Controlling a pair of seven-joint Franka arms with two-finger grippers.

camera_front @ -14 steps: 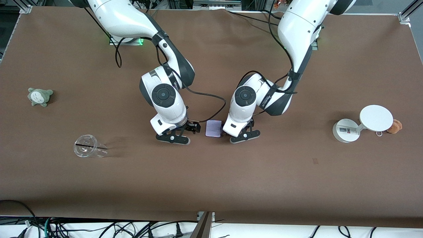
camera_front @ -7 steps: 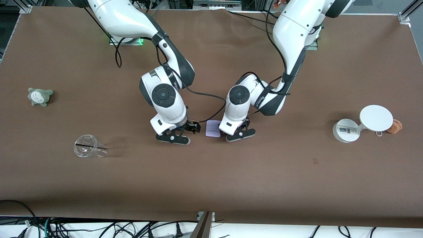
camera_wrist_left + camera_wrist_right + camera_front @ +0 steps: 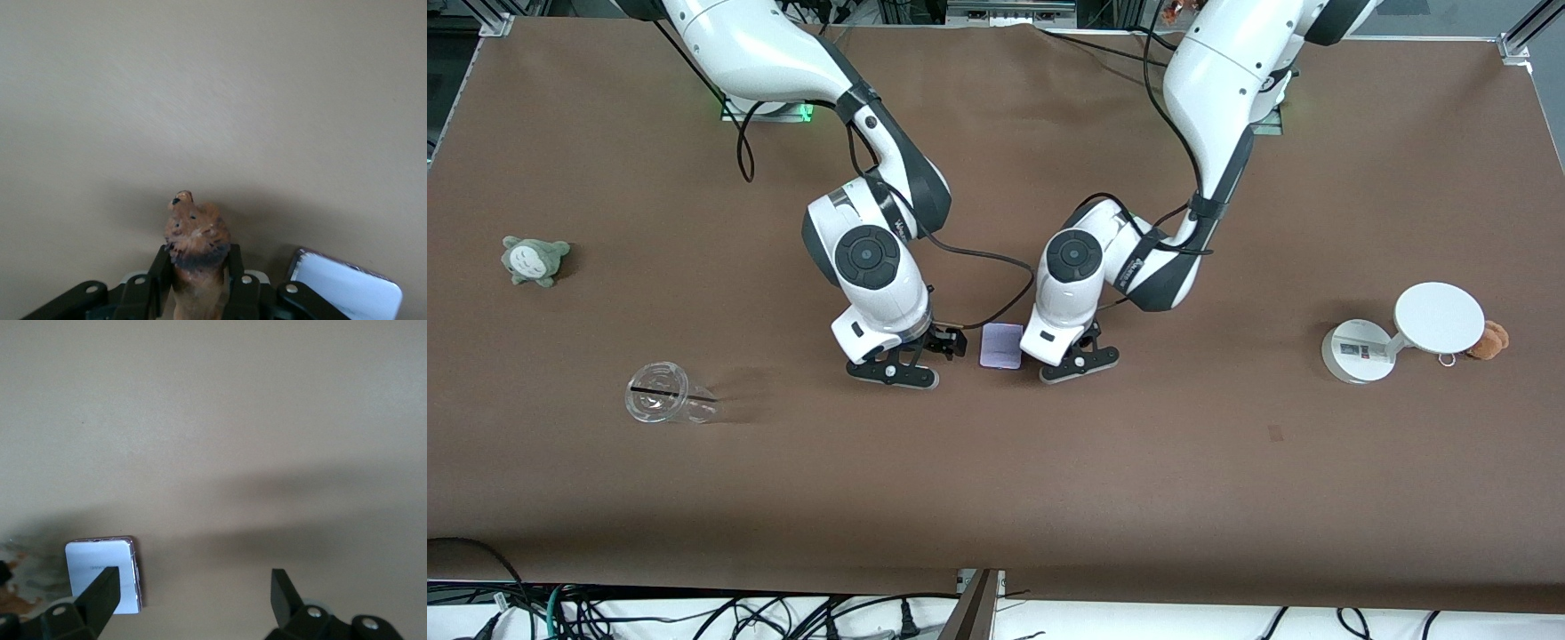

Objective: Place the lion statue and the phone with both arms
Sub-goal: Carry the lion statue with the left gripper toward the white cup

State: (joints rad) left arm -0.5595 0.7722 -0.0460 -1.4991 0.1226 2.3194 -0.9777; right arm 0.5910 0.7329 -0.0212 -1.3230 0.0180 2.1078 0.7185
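Observation:
The phone [image 3: 1001,345], a pale lavender rectangle, lies flat on the brown table between the two grippers. My left gripper [image 3: 1067,351] is low over the table beside the phone, toward the left arm's end. In the left wrist view it [image 3: 198,257] is shut on the lion statue [image 3: 195,230], whose orange-brown head and dark mane stick out past the fingertips; the phone [image 3: 347,290] shows beside it. The lion is hidden in the front view. My right gripper [image 3: 929,348] is open and empty beside the phone; in the right wrist view it [image 3: 192,580] has one finger [image 3: 103,583] at the phone [image 3: 100,563].
A clear plastic cup [image 3: 663,404] lies on its side toward the right arm's end, with a grey-green plush [image 3: 534,260] farther from the camera. A white disc stand [image 3: 1400,333] and a tan plush with a metal ring [image 3: 1489,340] sit toward the left arm's end.
My left arm with the lion has shifted slightly downward. The right arm and the phone have not moved.

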